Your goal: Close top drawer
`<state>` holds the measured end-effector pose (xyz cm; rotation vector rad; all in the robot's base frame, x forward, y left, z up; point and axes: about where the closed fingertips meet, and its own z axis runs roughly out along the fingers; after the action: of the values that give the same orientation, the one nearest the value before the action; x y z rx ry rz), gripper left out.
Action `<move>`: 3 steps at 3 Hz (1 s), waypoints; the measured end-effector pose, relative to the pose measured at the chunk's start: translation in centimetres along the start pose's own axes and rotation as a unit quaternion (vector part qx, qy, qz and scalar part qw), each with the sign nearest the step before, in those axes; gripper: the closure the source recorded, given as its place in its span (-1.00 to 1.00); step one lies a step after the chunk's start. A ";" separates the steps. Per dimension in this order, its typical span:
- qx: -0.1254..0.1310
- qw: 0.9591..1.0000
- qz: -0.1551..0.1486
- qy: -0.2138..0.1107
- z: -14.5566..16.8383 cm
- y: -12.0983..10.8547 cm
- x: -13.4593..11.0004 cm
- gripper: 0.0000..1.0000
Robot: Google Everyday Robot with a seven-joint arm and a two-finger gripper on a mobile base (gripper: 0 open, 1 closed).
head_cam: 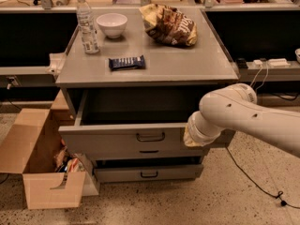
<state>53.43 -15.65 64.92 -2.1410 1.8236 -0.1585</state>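
The gripper [190, 138] is by the open top drawer [117, 138]. The handle [150, 137] is left of the jaws. I cannot tell if they are wide or narrow.

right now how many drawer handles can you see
3. One centred on the open top drawer, one on the short front just under it, one on the lowest front. The gripper is at the top drawer's right end; none seems hidden.
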 end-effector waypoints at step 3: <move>0.001 1.000 -0.001 0.001 0.0 -0.1 0.0 -0.08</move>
<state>53.55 -15.62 64.97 -2.1423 1.8206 -0.1621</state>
